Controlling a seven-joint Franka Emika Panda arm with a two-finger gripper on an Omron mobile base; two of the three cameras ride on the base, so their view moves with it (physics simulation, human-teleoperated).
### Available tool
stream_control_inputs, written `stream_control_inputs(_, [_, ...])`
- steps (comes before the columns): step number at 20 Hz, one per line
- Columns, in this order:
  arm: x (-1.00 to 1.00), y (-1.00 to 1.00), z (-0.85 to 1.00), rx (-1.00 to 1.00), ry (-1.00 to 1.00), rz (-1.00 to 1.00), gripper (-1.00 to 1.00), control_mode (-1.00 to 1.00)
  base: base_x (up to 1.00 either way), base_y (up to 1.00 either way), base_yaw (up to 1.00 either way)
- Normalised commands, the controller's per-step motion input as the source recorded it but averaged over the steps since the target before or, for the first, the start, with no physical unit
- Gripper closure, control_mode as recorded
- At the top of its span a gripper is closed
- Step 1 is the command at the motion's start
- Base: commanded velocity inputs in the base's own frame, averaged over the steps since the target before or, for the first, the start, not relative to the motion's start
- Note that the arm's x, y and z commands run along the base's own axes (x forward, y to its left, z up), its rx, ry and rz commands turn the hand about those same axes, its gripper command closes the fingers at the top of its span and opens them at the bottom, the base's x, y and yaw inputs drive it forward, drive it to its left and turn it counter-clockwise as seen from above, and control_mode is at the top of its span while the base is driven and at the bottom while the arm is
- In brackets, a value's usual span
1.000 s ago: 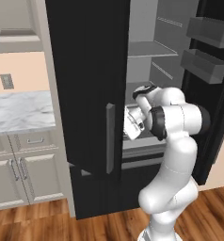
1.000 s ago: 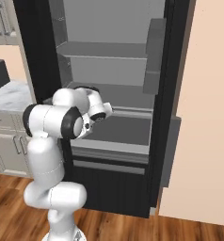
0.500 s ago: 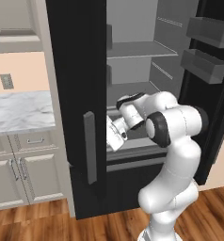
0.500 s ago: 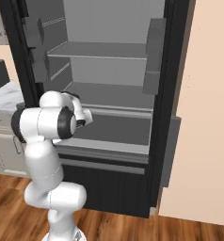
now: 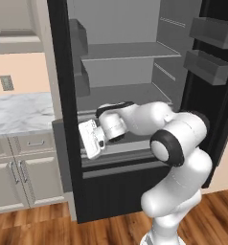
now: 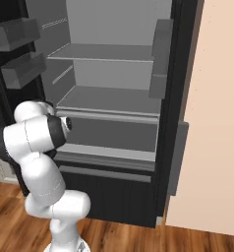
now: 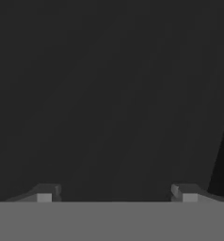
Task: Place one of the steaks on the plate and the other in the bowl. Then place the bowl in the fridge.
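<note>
At the left, a marble counter (image 5: 20, 112) is seen above grey cabinets (image 5: 20, 179). The fridge (image 5: 130, 95) is found at the centre with both doors open. The gripper (image 7: 116, 193) is held wide with nothing between, against the dark left door (image 5: 63, 143).

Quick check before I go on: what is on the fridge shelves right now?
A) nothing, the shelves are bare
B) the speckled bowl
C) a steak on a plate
A: in both base views the fridge stands open and its grey shelves carry nothing.
</note>
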Motion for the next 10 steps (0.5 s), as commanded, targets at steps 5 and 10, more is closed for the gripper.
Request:
stream_control_inputs(5, [0.0, 0.92, 0.02, -0.12, 0.0, -0.28, -1.0, -1.0, 0.0, 0.0, 0.0])
stream_control_inputs(10, [-0.06, -0.37, -0.06, -0.2, 0.0, -0.01, -1.0, -1.0, 0.0, 0.0, 0.0])
